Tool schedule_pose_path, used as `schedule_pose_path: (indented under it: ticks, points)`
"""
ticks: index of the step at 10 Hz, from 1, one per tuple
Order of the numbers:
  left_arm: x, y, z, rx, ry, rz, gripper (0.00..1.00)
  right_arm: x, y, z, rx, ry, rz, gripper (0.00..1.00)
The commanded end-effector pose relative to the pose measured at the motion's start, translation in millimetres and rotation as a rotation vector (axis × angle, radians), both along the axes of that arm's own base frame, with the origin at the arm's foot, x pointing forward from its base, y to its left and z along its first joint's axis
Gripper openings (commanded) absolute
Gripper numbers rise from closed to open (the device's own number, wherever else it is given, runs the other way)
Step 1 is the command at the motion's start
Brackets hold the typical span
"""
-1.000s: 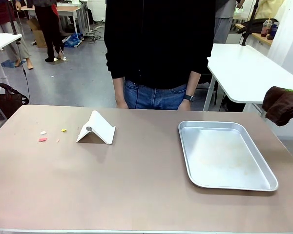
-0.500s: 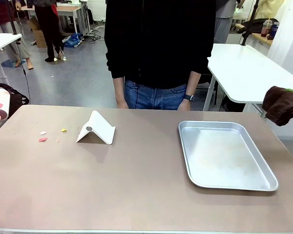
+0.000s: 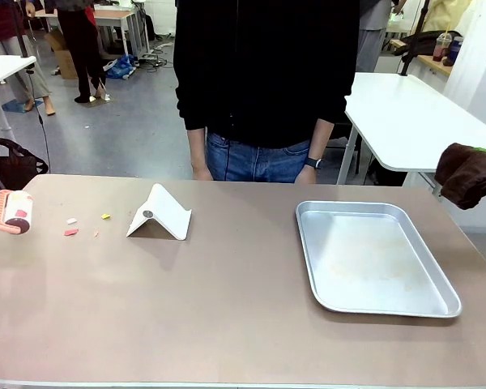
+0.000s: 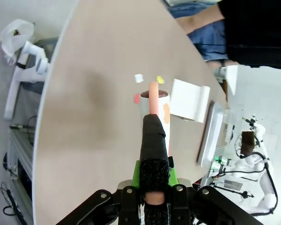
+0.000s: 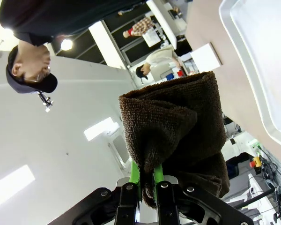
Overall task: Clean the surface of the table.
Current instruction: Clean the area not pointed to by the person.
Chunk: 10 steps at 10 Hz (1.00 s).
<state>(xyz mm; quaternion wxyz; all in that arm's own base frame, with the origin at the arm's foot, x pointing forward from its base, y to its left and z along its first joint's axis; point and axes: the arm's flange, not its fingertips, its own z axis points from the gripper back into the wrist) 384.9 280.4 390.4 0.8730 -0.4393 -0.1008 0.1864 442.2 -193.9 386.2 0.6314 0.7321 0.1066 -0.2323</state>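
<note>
Front view, from my remote station: the table (image 3: 227,316) spans the whole width of the picture, its tan top running from the near edge to the person (image 3: 267,73) who stands against its far side, arms hanging down. On the table's right half lies a metal tray (image 3: 373,259), flat. Left of centre stands a folded white stand (image 3: 160,213), and just beyond it to the left lie three small scraps: a yellow scrap (image 3: 105,216), a white scrap (image 3: 71,220) and a pink scrap (image 3: 70,232). At the table's left edge I see a lint roller (image 3: 14,212) with a pink handle and a white, red-spotted roll, near the scraps but apart from them; I cannot tell whether it touches the top. Left wrist view: the left gripper (image 4: 154,154) has its jaws clamped together on the roller's handle, and the roll (image 4: 155,102) points toward the scraps and the white stand on the brown top. At the right edge of the front view, off the table's corner and above its level, hangs a dark brown cloth (image 3: 468,172). Right wrist view: the right gripper (image 5: 146,176) has its jaws pressed tight on that cloth, which bunches up over the green pads (image 5: 133,174); the tray's rim shows at the upper right.
</note>
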Motion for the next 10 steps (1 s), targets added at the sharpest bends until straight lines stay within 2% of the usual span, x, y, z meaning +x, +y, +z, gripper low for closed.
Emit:
schedule_pose_path:
  ticks: [1,6,10]
  points:
    - [14,8,-4,0.031,0.057,0.006,0.22,0,2,6,0.003,0.0,0.002,0.13]
    - [29,2,-29,0.072,0.093,-0.029,0.22,0,2,6,0.003,0.0,0.002,0.13]
    - [39,-30,-42,0.127,0.12,-0.071,0.22,0,2,6,0.003,0.0,0.002,0.13]
